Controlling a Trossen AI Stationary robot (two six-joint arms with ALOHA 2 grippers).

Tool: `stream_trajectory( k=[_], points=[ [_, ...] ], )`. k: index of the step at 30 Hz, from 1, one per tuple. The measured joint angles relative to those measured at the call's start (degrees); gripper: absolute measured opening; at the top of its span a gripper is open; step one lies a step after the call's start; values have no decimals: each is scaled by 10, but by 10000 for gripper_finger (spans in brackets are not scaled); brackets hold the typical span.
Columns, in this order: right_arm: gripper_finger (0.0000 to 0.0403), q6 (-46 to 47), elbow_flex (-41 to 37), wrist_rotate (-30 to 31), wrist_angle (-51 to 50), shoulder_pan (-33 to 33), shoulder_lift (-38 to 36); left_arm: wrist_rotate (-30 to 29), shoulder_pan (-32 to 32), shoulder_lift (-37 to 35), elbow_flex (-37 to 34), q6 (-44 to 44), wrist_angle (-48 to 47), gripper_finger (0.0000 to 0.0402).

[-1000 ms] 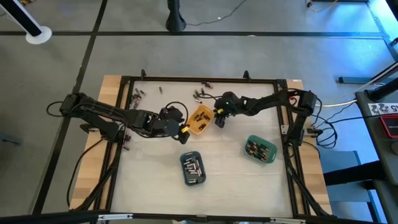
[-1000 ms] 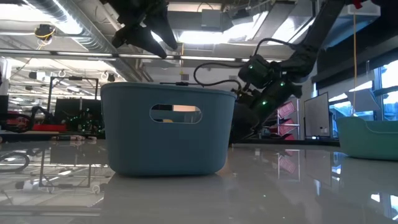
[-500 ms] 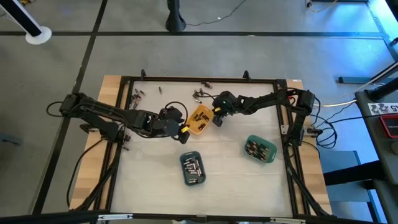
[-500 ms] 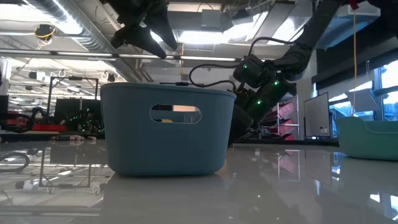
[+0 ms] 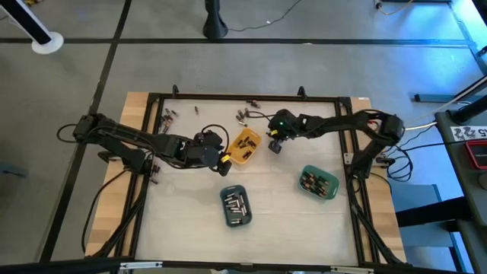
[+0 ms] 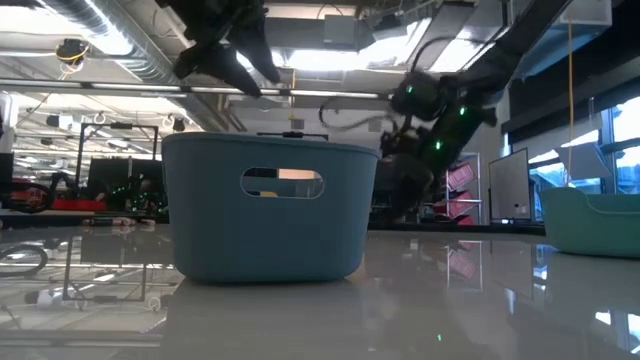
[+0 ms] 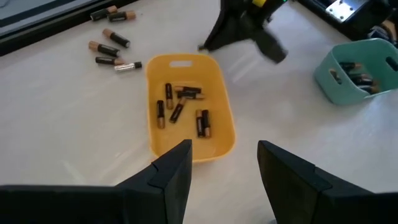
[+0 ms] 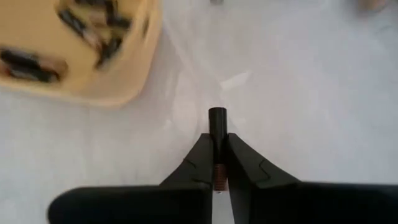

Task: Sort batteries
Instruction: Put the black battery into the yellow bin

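Note:
My right gripper [image 8: 217, 163] is shut on one small battery [image 8: 217, 134], just right of the orange tray [image 5: 245, 144], which holds several batteries [image 7: 180, 106]. My left gripper [image 7: 224, 155] hangs open above the table at the tray's near-left corner, with nothing between its fingers. More loose batteries [image 5: 243, 115] lie on the table near its far edge. The slate-blue tray [image 5: 236, 205] and the green tray [image 5: 319, 183] each hold several cells. My right gripper pinches the battery between its two fingers [image 8: 200, 163], which lie along it. The battery's dark end [image 8: 217, 116] sticks out past the fingertips, and its copper end [image 8: 217, 177] lies back between them. The fingers slant down from the table's right side, and the battery looks lifted off the table.
A black frame [image 5: 228, 97] runs around the table. More loose batteries [image 5: 167, 116] lie at the far left. In the low view the slate-blue tray [image 6: 270, 205] stands close in front, with the green tray [image 6: 595, 220] at the right.
My right gripper has dipped toward the table beside the orange tray, then risen and gone a little toward the table's right edge. My left gripper has stayed where it was.

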Motion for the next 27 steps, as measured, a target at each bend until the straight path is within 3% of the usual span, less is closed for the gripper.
stream_trajectory(
  k=[7,13,20,27],
  points=[
    [17,2,1,-8,-7,22,-71,-16,4,-1,-12,-5,-3,172],
    [17,29,2,-59,86,87,-83,-16,11,-1,-42,-62,-7,172],
    [17,51,36,-35,147,124,-27,-15,34,-1,-60,-141,-44,172],
    [17,25,161,-33,25,124,72,13,66,-1,-61,-165,-134,172]
  ],
)
